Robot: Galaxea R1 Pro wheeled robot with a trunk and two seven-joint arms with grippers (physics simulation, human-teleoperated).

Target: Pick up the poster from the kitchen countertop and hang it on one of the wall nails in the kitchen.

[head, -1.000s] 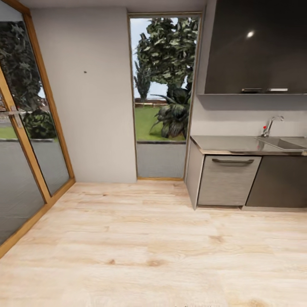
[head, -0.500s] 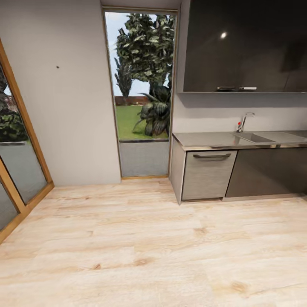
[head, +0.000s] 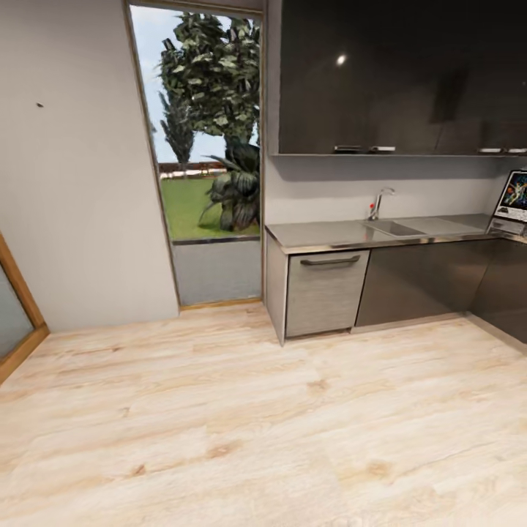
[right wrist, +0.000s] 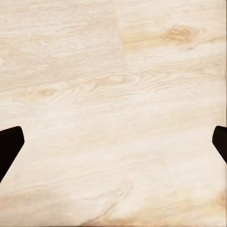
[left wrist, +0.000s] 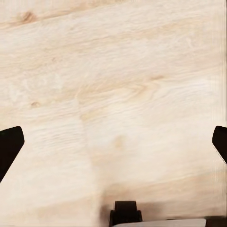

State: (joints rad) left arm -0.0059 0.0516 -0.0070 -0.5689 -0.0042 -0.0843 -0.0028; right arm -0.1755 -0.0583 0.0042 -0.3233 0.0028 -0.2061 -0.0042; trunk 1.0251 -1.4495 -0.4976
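Poster (head: 514, 195) upright on far countertop (head: 344, 234), well apart from both wide-spread hands (left wrist: 113, 142) (right wrist: 113, 142) over floor (head: 241, 424).

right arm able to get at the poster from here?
Probably not. The poster stands at the far right end of the kitchen countertop, well across the wooden floor. The right hand is open, pointing down at bare floorboards. The base likely needs to drive closer first.

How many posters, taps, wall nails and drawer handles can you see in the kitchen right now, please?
poster: 1
tap: 1
wall nail: 1
drawer handle: 1
Total: 4
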